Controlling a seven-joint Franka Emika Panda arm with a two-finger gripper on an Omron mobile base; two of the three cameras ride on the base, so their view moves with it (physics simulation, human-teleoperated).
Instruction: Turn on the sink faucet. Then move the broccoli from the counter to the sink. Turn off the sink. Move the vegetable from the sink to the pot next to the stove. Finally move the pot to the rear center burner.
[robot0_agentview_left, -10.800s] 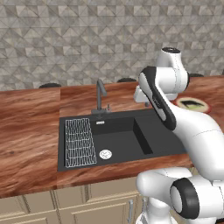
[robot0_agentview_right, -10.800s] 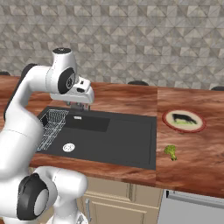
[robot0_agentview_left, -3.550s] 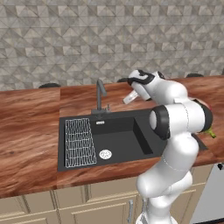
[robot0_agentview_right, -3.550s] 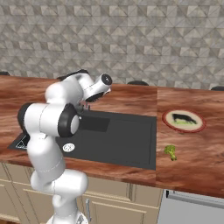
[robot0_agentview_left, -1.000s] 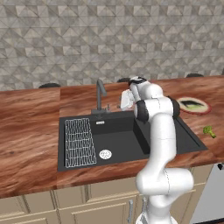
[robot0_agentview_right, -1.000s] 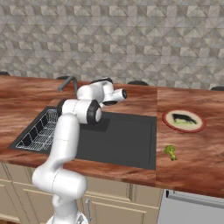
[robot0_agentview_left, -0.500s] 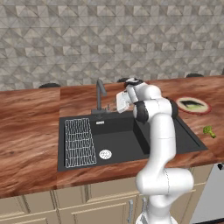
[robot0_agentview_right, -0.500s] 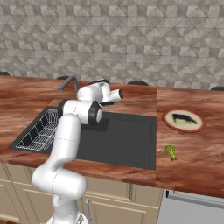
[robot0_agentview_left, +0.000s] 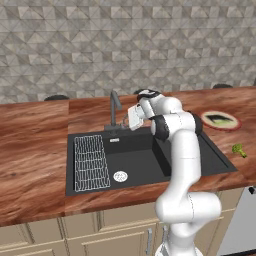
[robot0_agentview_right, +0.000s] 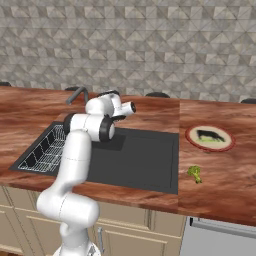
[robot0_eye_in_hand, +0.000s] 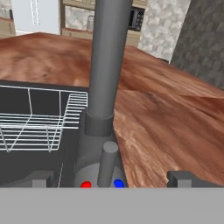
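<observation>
Your gripper (robot0_eye_in_hand: 112, 179), jaws spread wide, straddled the dark grey faucet's (robot0_agentview_left: 115, 111) small lever (robot0_eye_in_hand: 107, 162); pushing crookedly, I judged, risked slipping past it. The green broccoli floret (robot0_agentview_left: 239, 149) lay far right on the counter (robot0_agentview_left: 35, 145).

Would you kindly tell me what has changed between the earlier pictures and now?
The arm swung from above the sink across to the faucet, bringing the open tool right up to the faucet's handle; it has taken hold of nothing. The broccoli, the plate and the wire rack stayed put.
</observation>
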